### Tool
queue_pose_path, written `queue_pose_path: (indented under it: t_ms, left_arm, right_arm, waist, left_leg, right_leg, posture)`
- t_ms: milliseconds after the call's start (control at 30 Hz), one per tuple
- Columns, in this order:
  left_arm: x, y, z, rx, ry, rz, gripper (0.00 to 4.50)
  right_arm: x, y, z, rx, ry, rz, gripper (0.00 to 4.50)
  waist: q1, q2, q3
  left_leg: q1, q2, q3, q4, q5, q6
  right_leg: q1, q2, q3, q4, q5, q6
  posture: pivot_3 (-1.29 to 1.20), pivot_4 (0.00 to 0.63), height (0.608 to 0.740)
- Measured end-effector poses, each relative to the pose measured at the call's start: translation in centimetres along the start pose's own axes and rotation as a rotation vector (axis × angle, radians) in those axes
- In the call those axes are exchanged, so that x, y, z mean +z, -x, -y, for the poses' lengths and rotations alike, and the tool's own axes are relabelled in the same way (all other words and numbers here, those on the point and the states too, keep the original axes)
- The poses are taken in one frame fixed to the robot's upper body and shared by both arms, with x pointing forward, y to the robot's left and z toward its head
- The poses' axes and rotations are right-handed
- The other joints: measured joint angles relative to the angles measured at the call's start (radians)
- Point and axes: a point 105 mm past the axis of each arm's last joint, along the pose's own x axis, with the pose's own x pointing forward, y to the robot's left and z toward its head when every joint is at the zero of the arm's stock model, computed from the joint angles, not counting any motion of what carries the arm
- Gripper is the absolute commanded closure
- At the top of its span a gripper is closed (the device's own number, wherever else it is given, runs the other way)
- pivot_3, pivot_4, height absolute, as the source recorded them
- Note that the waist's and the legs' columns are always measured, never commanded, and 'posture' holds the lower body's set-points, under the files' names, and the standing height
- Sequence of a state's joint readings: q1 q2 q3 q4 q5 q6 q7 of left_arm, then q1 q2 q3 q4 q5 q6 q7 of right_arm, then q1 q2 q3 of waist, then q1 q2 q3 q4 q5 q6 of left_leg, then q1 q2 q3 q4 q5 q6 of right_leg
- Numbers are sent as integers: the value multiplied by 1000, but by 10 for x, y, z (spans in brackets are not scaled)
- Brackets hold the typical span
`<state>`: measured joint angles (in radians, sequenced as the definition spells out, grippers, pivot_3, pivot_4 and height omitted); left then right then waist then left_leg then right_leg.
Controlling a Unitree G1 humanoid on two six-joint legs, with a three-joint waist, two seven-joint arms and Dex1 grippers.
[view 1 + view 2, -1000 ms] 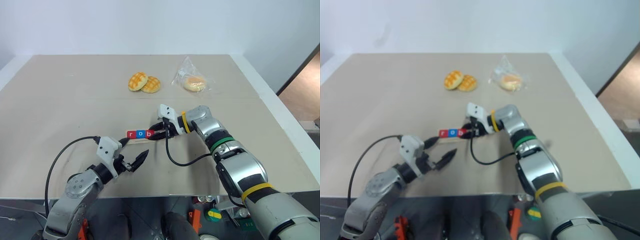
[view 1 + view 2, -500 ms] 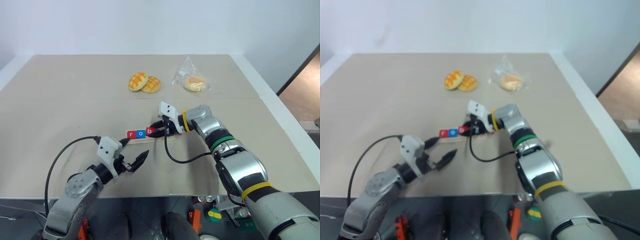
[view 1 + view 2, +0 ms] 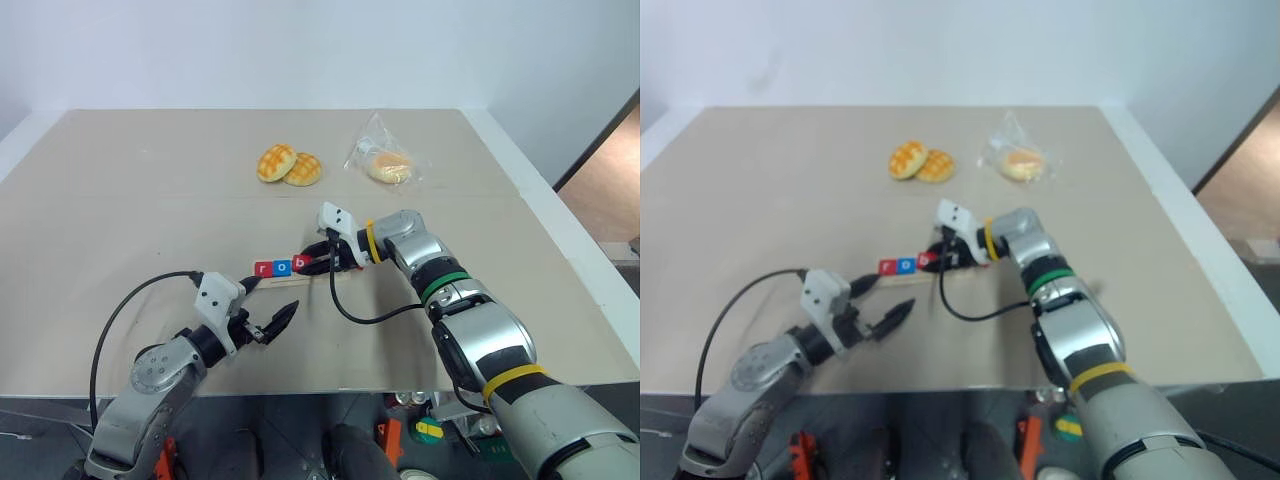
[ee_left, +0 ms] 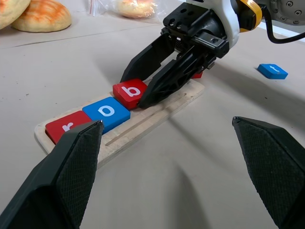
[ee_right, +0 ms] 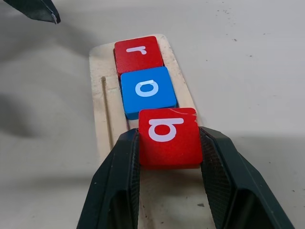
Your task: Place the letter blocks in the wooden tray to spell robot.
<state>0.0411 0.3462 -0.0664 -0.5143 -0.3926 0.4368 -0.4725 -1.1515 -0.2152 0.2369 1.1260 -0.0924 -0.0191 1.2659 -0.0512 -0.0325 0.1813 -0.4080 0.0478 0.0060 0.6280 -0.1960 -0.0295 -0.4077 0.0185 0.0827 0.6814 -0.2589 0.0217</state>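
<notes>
Overhead: beige table (image 3: 120,200); two golden buns (image 3: 288,165), bagged bun (image 3: 388,165) far side. Left wrist: pale wooden tray (image 4: 157,117); stray blue "t" tile (image 4: 272,71); left tool (image 4: 167,157) wide open, empty. Right wrist: right tool (image 5: 167,183) pinching red "b" tile (image 5: 167,137) beside blue "o" tile (image 5: 147,91), red "r" tile (image 5: 138,54).

The right arm reaches out over the table, wrist bent in toward the left, and the right gripper (image 3: 318,262) squeezes its two black fingers (image 5: 116,181) together. The left gripper (image 3: 270,305) hangs low, fingers spread wide
</notes>
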Motion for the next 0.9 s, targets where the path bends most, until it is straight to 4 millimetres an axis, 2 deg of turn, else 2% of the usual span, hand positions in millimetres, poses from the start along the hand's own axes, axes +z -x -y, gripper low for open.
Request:
queue_pose_path:
  t_ms: [567, 900]
  left_arm:
    - [1, -6, 2, -34, -6, -2, 0]
    - [1, -8, 2, -37, -2, -3, 0]
  right_arm:
    - [-3, -1, -12, -25, 56, 44, 2780]
    - [-3, 1, -9, -60, 31, 37, 2780]
  waist:
    - [1, 0, 0]
    - [1, 0, 0]
  left_leg:
    - [0, 0, 0, 0, 0, 0]
    - [0, 0, 0, 0, 0, 0]
  right_leg:
    - [0, 0, 0, 0, 0, 0]
    - [0, 0, 0, 0, 0, 0]
  posture:
    - [0, 150, 740]
    - [0, 150, 740]
